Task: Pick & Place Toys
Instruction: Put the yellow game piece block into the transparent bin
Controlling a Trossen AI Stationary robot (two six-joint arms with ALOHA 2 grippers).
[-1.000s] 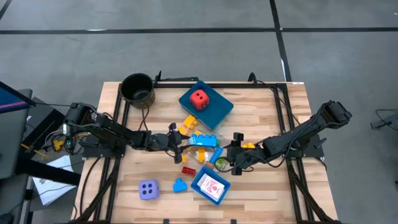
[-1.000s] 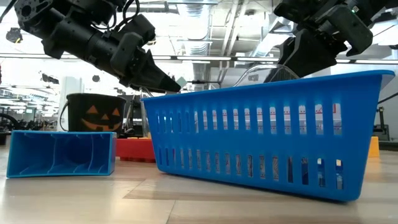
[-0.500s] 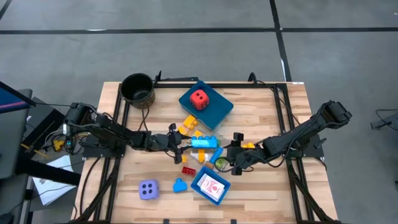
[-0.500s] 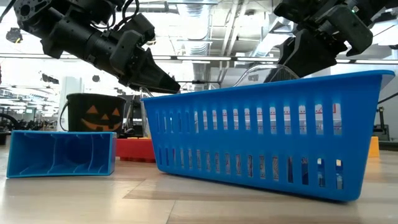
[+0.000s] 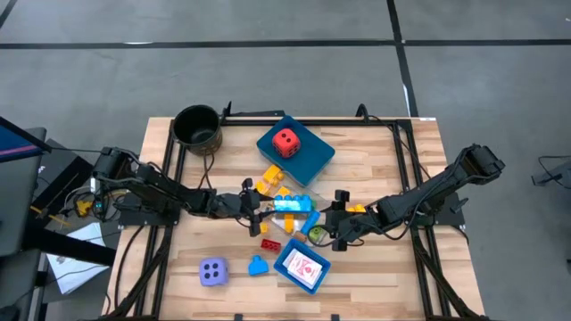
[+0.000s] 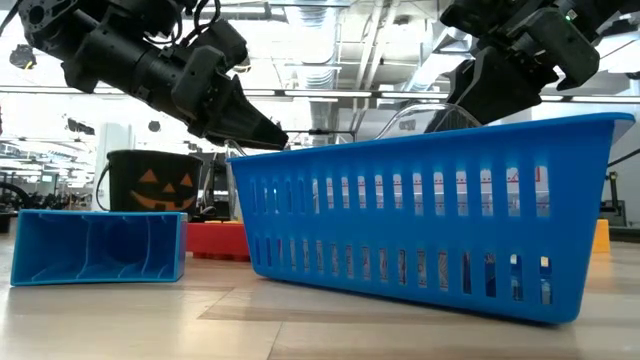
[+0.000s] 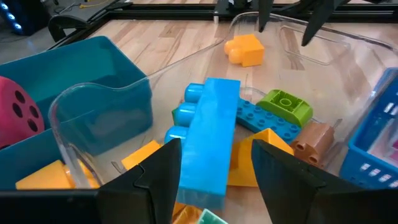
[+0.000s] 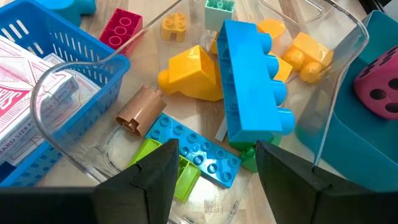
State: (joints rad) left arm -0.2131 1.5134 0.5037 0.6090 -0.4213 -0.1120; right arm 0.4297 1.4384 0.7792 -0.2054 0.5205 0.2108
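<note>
1. Blue long brick: on top of the brick pile at mid-table, between the two grippers, studs to one side.
2. Left gripper: at the brick's near end, jaws parted to either side of it, a gap showing on one side; not clamped.
3. Right gripper: low over the far side of the pile, jaws part open, nothing between them.
4. Handling, as judged: hard hollow plastic, light and stiff, not fragile; smooth flat faces likely slippery, studded side less so. Best taken across the narrow width near mid-length, pads on the two flat long faces, to prevent swinging.
5. Risk, as judged: loose small bricks underneath liable to shift or be dragged along on lifting.
6. Red die: inside the far tray.
7. Lavender die: on bare wood near the front edge, well apart from the pile.
8. Cards: in the slotted basket just in front of the pile.
</note>
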